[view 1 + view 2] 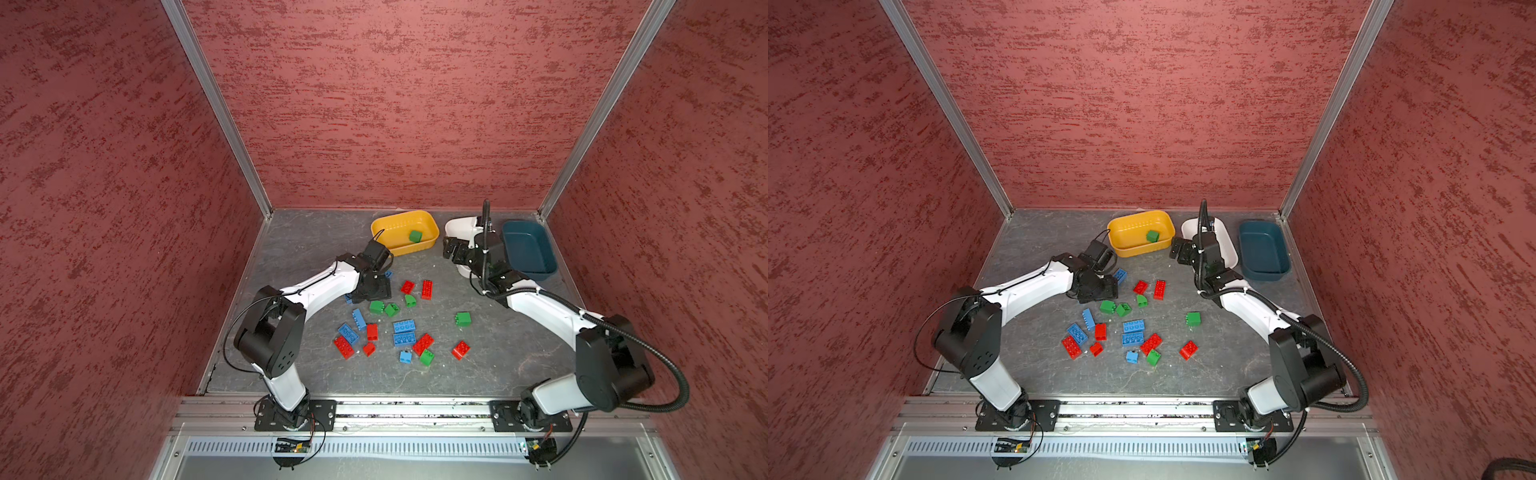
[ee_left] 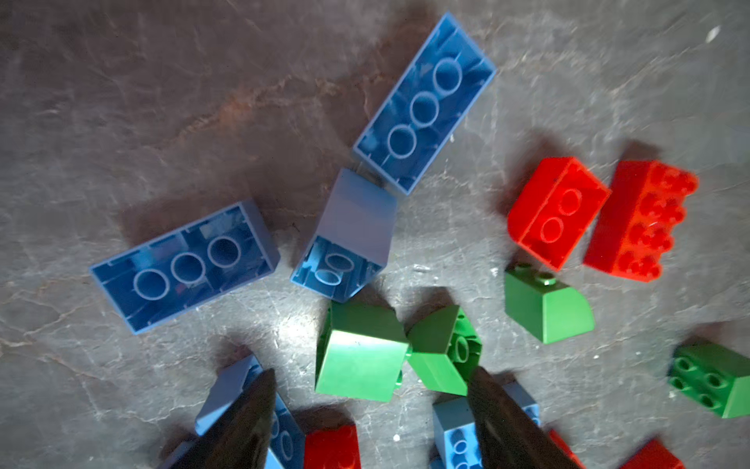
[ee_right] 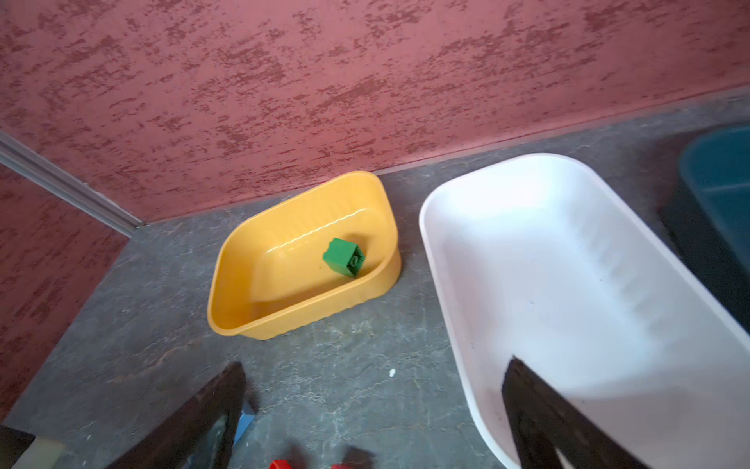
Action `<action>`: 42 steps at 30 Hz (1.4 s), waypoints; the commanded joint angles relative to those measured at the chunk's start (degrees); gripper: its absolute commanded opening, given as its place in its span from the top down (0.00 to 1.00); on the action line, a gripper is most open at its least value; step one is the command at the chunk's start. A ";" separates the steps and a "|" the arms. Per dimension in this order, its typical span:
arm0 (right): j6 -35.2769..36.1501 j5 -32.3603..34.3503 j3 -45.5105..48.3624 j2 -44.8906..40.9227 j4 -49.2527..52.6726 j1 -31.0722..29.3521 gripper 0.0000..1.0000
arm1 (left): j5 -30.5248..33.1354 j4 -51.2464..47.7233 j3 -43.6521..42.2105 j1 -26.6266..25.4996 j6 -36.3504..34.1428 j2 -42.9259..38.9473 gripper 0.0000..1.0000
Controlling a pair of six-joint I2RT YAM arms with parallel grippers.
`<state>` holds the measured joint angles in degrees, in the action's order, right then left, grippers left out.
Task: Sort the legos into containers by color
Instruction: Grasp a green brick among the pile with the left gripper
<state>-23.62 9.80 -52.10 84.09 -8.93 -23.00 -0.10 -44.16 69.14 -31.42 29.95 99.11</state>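
Red, blue and green legos lie loose on the grey floor (image 1: 316, 374) in both top views. One green lego (image 1: 415, 236) lies in the yellow container (image 1: 386, 222). The white container (image 1: 457, 226) and the teal container (image 1: 528, 249) hold nothing that I can see. My left gripper (image 1: 376, 291) hovers open over the far edge of the pile. In the left wrist view its fingers (image 2: 243, 418) stand apart, with two green legos (image 2: 361, 365) just beyond the tips. My right gripper (image 1: 451, 249) is open and holds nothing, between the yellow container (image 3: 227, 260) and the white container (image 3: 527, 243).
Red textured walls close in the back and both sides, with metal posts (image 1: 266, 208) at the corners. The three containers line the back wall. Blue legos (image 2: 186, 264) lie upside down ahead of the left gripper, and red legos (image 2: 556, 211) lie off to one side.
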 commanded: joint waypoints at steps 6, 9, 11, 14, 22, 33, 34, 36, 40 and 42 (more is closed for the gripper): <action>-1.65 7.16 0.35 -2.27 -3.47 -0.02 0.01 | 0.63 -2.55 1.75 -0.84 -5.78 5.20 0.40; -2.05 6.82 -0.45 -1.79 -2.78 -0.02 0.01 | 0.30 -2.20 2.53 -1.28 -5.78 6.79 0.43; -2.04 6.63 -0.90 -1.51 -2.26 -0.02 0.01 | 0.10 -2.09 3.09 -1.71 -5.76 7.61 0.45; -2.04 6.49 -0.93 -1.47 -2.01 -0.02 0.01 | 0.10 -2.23 3.88 -2.11 -5.87 9.01 0.50; -1.52 7.25 -2.31 -1.39 2.33 -0.02 0.01 | 1.03 -1.92 3.65 -2.90 -5.28 8.27 0.65; 1.39 4.03 3.98 -3.84 -7.56 -0.02 0.01 | 3.81 1.99 7.14 -3.40 -3.57 0.79 0.72; 1.45 3.93 4.04 -3.78 -7.51 -0.02 0.01 | 3.44 2.21 8.40 -3.19 -3.88 1.09 0.73; 1.48 3.83 3.89 -3.77 -6.70 -0.02 0.01 | 2.17 2.40 11.73 -2.90 -4.65 2.10 0.73; 1.33 4.27 3.53 -3.68 -5.07 -0.02 0.01 | 0.49 4.44 17.64 -2.01 -6.52 4.98 0.73; 1.02 4.39 3.55 -3.59 -4.81 0.02 0.01 | 0.25 6.33 21.14 -1.18 -7.46 7.30 0.73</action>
<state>-23.05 14.57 -48.47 81.54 -12.62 -23.00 1.26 -41.60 86.85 -33.76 24.67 103.04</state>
